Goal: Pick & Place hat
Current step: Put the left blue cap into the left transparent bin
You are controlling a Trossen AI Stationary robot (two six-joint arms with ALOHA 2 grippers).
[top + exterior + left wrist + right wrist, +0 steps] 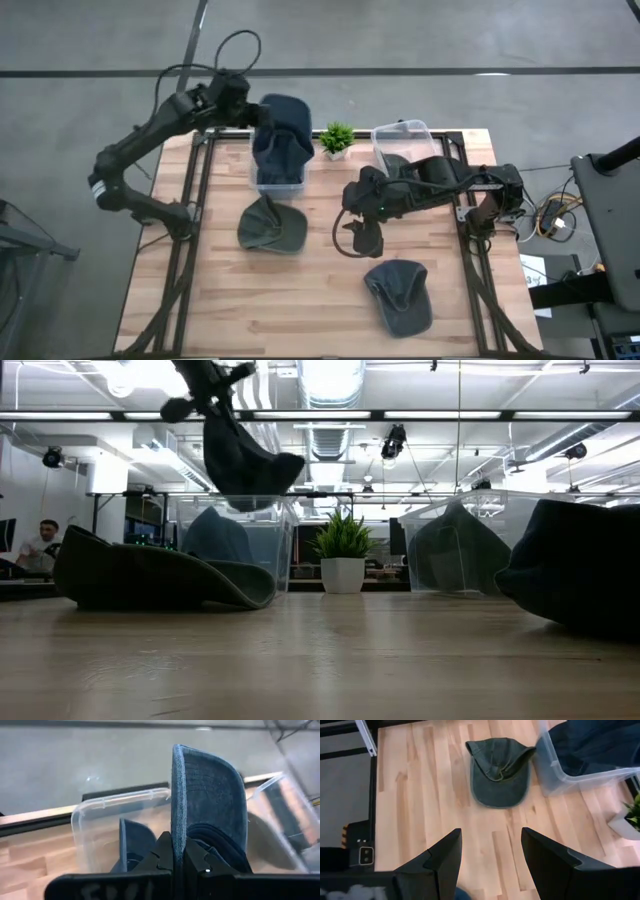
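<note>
My left gripper (262, 112) is shut on a blue denim cap (283, 138) and holds it above the left clear bin (262, 186), where another blue cap (134, 845) lies. In the low view the held cap (245, 460) hangs over that bin (235, 530). My right gripper (360, 236) hovers open over the table's middle and touches nothing. A dark green cap (272, 226) lies crown-down on the wood to its left, also seen in the right wrist view (500, 770). A grey-blue cap (400, 296) rests near the table's near edge. My left gripper pinches the blue cap between its two fingers (162, 852) at the brim's edge (178, 827), where brim meets crown. The fingers come from the table's left, slanting down. The cap is lifted clear, its brim (210, 790) standing on edge and its crown hanging below.
A second clear bin (402, 140) with a dark cap inside stands at the far right. A small potted plant (337, 140) sits between the two bins. Black frame rails run along both table sides. Bare wood lies at the near left. A person (40, 542) sits in the room behind.
</note>
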